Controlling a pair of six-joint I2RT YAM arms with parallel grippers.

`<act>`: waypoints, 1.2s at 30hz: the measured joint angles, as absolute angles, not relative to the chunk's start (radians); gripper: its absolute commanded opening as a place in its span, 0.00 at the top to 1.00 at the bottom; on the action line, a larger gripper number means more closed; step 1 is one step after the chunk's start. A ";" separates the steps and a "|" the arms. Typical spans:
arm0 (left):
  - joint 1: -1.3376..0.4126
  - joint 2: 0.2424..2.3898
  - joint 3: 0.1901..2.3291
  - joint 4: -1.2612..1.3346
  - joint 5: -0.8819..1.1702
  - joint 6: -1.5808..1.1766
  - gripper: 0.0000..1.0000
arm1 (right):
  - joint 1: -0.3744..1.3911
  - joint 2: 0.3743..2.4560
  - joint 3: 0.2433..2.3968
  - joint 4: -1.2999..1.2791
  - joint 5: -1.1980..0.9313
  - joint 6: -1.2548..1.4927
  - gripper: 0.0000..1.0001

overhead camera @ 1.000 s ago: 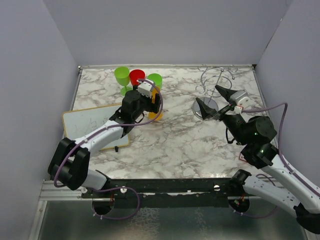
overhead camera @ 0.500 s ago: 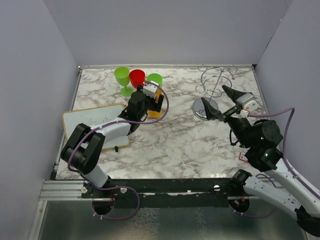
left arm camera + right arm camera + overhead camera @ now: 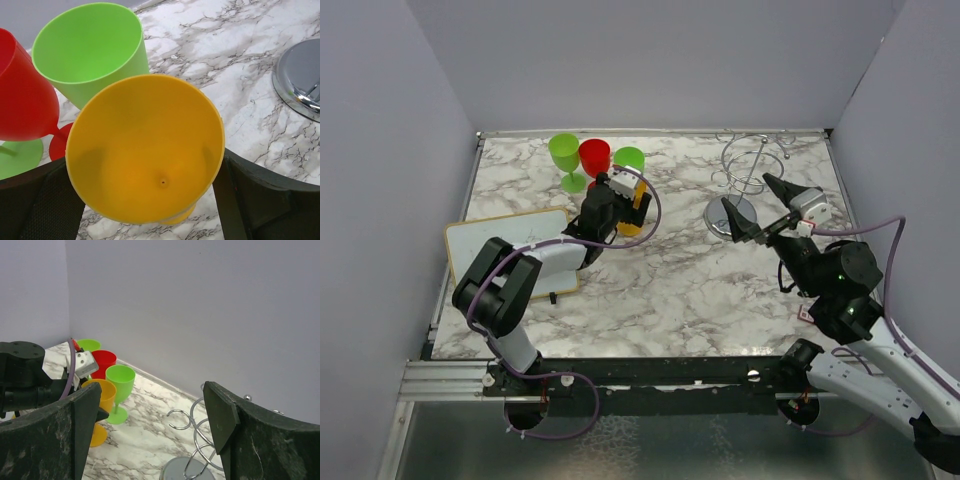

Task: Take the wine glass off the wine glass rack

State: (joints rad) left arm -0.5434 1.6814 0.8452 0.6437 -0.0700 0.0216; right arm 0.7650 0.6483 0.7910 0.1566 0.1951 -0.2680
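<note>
The orange wine glass (image 3: 633, 218) stands upright on the marble table, also seen in the left wrist view (image 3: 145, 150) and the right wrist view (image 3: 99, 395). My left gripper (image 3: 623, 203) is open around its bowl, one finger on each side (image 3: 145, 172). The wine glass rack (image 3: 752, 160), silver wire with a round base (image 3: 728, 216), stands at the back right and carries no glass; it also shows in the right wrist view (image 3: 200, 440). My right gripper (image 3: 760, 205) is open and empty just in front of the rack (image 3: 152, 390).
Two green wine glasses (image 3: 563, 152) (image 3: 629, 158) and a red one (image 3: 594, 155) stand close behind the orange glass at the back left. A whiteboard (image 3: 500, 245) lies at the left edge. Grey walls enclose the table.
My left arm has sunk and reached further forward to the orange glass, its gripper shifting slightly right. My right gripper has drawn back a little from the rack's base.
</note>
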 measured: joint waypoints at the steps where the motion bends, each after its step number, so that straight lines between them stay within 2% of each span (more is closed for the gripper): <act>1: -0.543 1.682 0.845 0.645 -0.073 0.022 0.03 | 0.765 0.648 0.790 0.157 0.195 -0.268 0.16; 12: -0.543 1.656 0.833 0.589 -0.105 0.002 0.01 | 0.765 0.643 0.786 0.154 0.200 -0.255 0.12; 16: -0.543 1.580 0.799 0.553 -0.123 -0.023 0.01 | 0.765 0.664 0.797 0.138 0.233 -0.229 0.08; 26: -0.513 1.332 0.737 0.468 -0.103 -0.125 0.01 | 0.765 0.707 0.850 0.073 0.310 -0.151 0.07; 32: -0.510 1.213 0.752 0.300 -0.099 -0.169 0.01 | 0.765 0.700 0.897 0.017 0.323 -0.124 0.06; 36: -0.495 1.119 0.840 0.127 -0.121 -0.201 0.01 | 0.765 0.710 0.953 -0.034 0.371 -0.112 0.06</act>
